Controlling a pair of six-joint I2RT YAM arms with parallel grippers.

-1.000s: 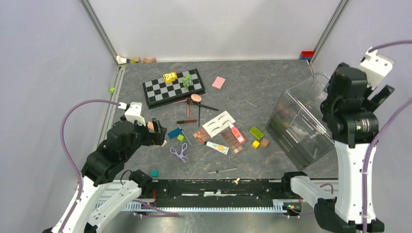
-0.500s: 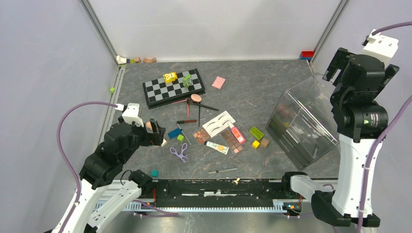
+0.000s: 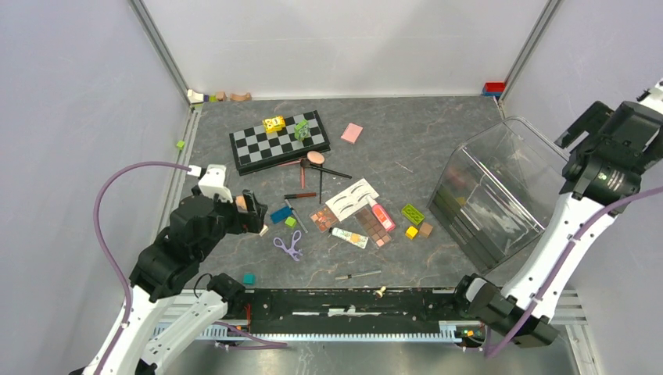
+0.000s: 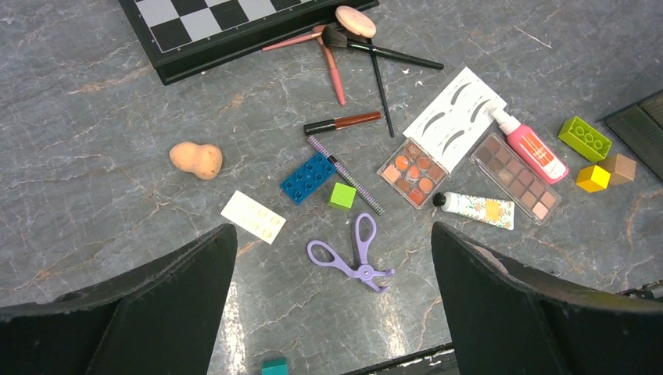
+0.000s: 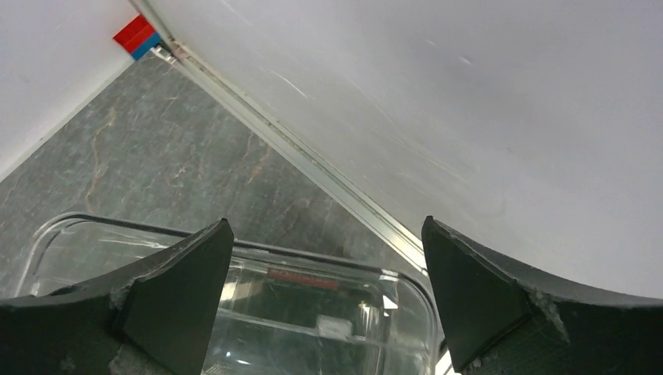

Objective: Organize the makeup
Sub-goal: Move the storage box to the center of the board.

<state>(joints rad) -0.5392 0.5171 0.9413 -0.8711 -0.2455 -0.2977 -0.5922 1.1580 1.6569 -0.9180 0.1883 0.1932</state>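
Grey marbled table (image 3: 406, 148) is strewn centrally with the brown-pink eyeshadow palette (image 4: 516, 178), white lash card (image 4: 455, 117) and purple curler (image 4: 353, 259), crowded by a blue toy block (image 4: 308, 177); a black-and-white chessboard (image 3: 279, 142) lies at 11 o'clock. Left pincer (image 4: 332, 234), at 8 o'clock, and right pincer (image 5: 327, 226), above the clear plastic box (image 3: 489, 195) at 3 o'clock, are held wide open, empty.

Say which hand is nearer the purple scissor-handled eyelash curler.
Left. The left hand hovers just left of the purple curler; the right hand is far right, beyond the clear box.
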